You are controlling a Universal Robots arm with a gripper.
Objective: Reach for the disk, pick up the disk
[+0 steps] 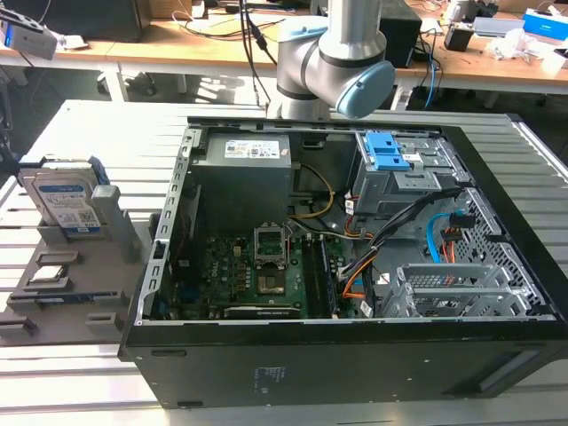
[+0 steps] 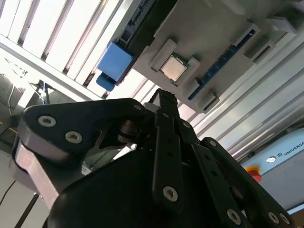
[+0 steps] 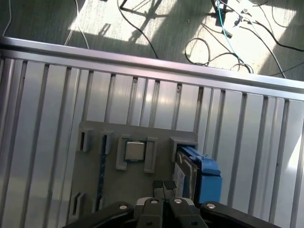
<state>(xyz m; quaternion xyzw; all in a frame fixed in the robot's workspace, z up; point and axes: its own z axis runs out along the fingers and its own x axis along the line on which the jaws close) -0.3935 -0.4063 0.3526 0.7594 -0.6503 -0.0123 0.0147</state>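
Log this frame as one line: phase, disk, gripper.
phase: reach | disk: upright in gray tray, exterior view's left, ungrasped | gripper: fingers shut, holding nothing, apart from disk

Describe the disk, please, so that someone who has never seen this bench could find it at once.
Beside the open computer case, on the exterior view's left, lies a grey slotted tray. The disk stands on edge at its far end. It is a silver drive with a white-and-blue label and blue side rails, far taller than the small square chip lying flat nearby.
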